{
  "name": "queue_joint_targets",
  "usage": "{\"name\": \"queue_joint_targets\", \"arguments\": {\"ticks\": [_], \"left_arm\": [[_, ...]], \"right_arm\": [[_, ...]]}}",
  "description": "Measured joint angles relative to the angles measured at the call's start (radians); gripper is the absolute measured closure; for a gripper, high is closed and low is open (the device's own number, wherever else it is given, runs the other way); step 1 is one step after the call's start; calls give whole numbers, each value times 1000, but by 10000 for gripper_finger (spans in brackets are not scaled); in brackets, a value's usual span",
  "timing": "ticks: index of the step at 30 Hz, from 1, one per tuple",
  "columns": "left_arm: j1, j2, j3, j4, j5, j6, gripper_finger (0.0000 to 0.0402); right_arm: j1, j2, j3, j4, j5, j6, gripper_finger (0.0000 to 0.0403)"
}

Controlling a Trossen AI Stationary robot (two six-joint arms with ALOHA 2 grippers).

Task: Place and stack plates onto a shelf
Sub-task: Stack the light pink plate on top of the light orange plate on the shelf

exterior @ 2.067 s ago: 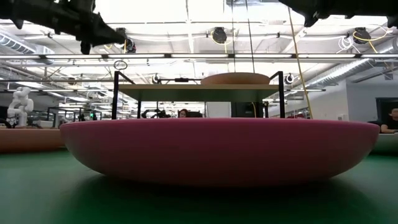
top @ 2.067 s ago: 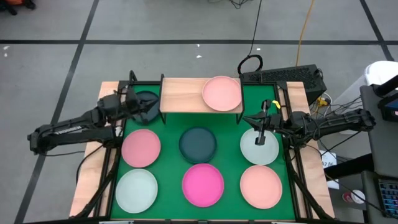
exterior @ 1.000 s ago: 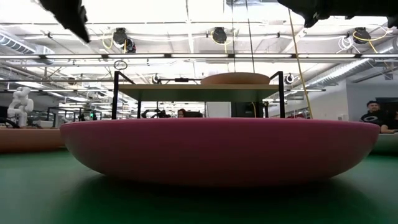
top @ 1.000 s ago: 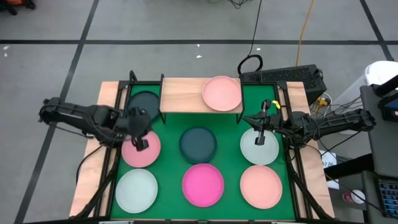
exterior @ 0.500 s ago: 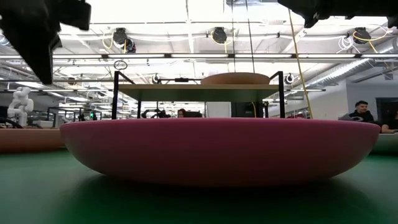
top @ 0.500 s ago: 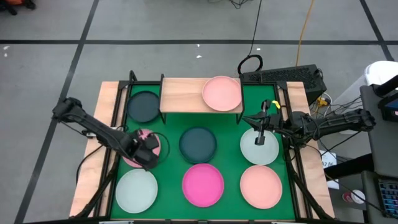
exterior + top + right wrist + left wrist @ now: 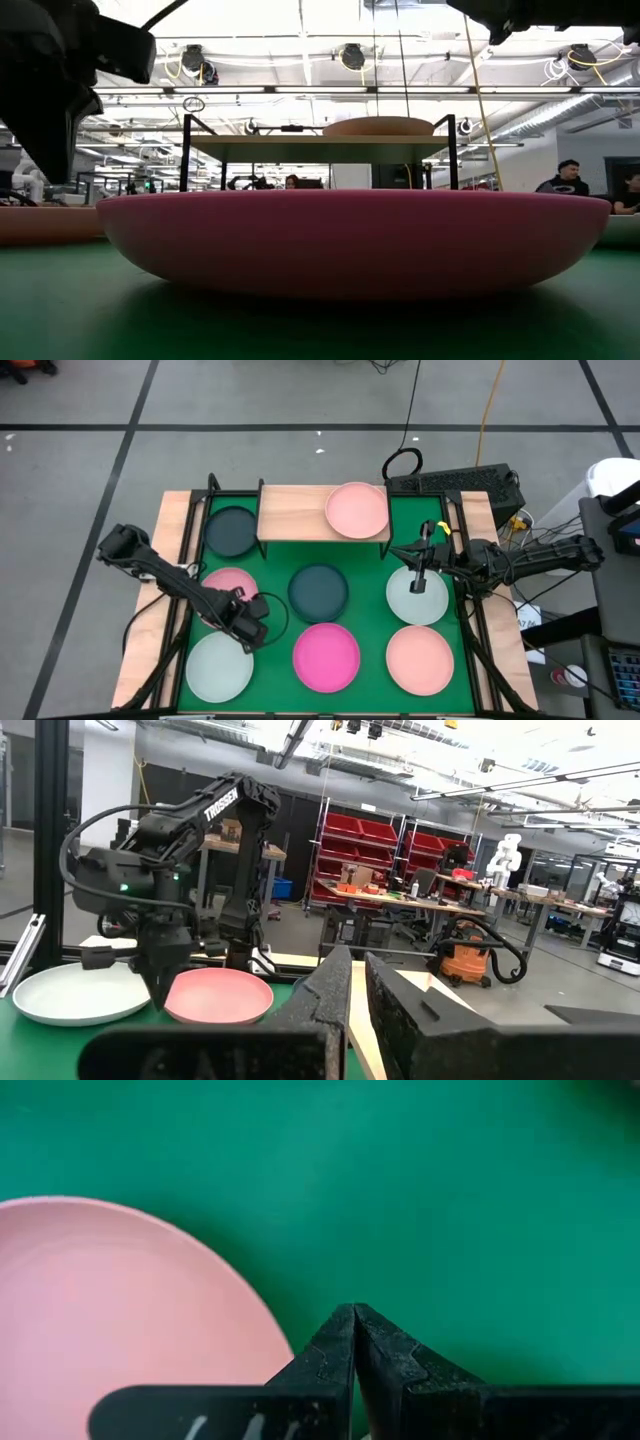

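Observation:
The wooden shelf (image 7: 293,512) stands at the far edge of the green mat (image 7: 370,575), with one pale pink plate (image 7: 357,509) on its right half. Seven plates lie flat on the mat: two dark teal (image 7: 231,531) (image 7: 318,591), one pink (image 7: 226,582), two mint-white (image 7: 217,666) (image 7: 418,598), one magenta (image 7: 325,657) and one salmon (image 7: 420,660). My left gripper (image 7: 252,634) is shut and empty and points down over bare mat beside the pink plate (image 7: 120,1310). My right gripper (image 7: 420,582) is shut and empty above the right mint-white plate.
A black frame (image 7: 190,610) runs along the mat's left and right sides. A keyboard (image 7: 455,482) lies at the far right, off the mat. In the low view the magenta plate (image 7: 350,240) fills the foreground, with the shelf (image 7: 320,148) behind it. People sit in the room beyond.
My left gripper has gone from beside the far-left dark teal plate toward the table's near edge, passing over the pink plate. It now stands over the mat between the pink, mint-white and magenta plates. No plate has moved.

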Motion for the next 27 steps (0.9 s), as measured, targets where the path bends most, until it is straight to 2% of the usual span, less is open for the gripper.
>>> {"name": "queue_joint_targets", "arguments": {"ticks": [5, 14, 27], "left_arm": [[0, 4, 0, -14, -2, -28, 380], [0, 4, 0, -20, -6, -33, 326], [0, 58, 0, -71, -38, -91, 323]], "right_arm": [[0, 0, 0, 0, 0, 9, 380], [0, 0, 0, 0, 0, 11, 380], [0, 0, 0, 0, 0, 11, 380]]}}
